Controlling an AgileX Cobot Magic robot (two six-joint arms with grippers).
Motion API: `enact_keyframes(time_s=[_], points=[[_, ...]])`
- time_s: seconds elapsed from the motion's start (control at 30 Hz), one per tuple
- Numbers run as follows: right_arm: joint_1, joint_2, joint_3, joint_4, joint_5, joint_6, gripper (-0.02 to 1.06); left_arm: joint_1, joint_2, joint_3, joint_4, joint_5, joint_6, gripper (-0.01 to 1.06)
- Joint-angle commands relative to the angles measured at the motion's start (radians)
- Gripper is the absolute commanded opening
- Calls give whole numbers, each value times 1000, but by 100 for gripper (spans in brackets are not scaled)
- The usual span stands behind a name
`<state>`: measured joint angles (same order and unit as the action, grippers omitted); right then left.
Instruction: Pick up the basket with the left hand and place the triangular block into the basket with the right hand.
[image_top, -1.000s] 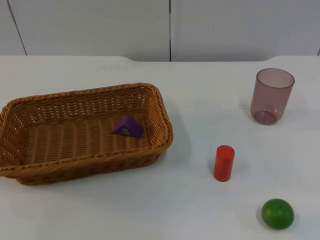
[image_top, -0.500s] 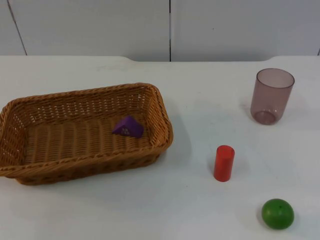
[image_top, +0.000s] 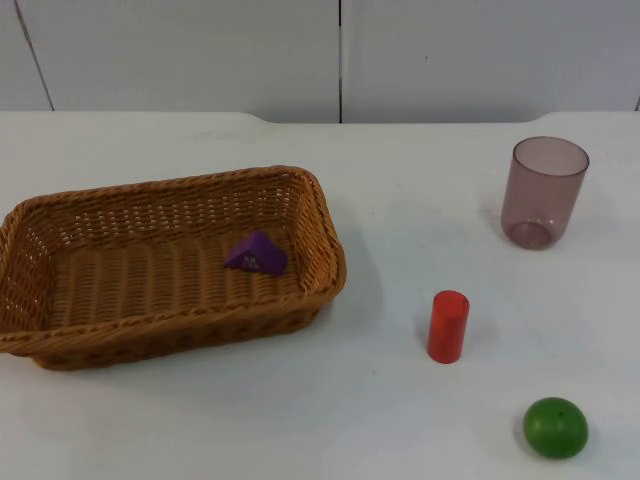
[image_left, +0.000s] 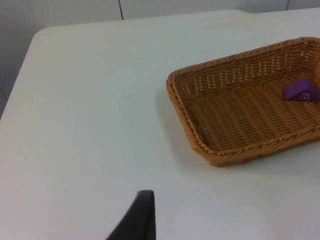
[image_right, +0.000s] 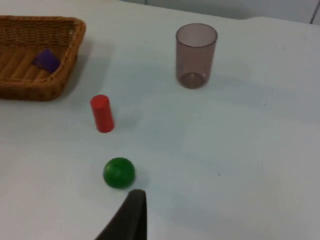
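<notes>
basket: woven wicker, rect., on white table
block: purple wedge, inside basket, nr right end
cylinder: red, upright
ball: green
cup: tinted clear plastic
fingers: can't tell, both grippers

Top camera: fixed, high, looking down and forward to the partition wall. Left wrist camera: looks across the table at the basket from beyond its short end. Right wrist camera: stands well back beyond the green ball, facing the far wall. All share the basket.
</notes>
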<state>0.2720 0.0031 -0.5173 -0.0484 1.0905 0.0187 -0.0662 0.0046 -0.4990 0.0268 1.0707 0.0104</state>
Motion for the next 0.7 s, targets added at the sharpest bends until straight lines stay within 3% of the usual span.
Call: enact_keyframes(time_s=[0.0, 0.23, 0.67], points=[[-49, -3, 1, 5, -14, -2, 105, -3, -5, 4, 7, 4, -2, 105], [-153, -3, 1, 5, -14, -2, 105, -3, -5, 4, 7, 4, -2, 105], [-181, -3, 1, 5, -14, -2, 105, -3, -5, 4, 7, 4, -2, 105]])
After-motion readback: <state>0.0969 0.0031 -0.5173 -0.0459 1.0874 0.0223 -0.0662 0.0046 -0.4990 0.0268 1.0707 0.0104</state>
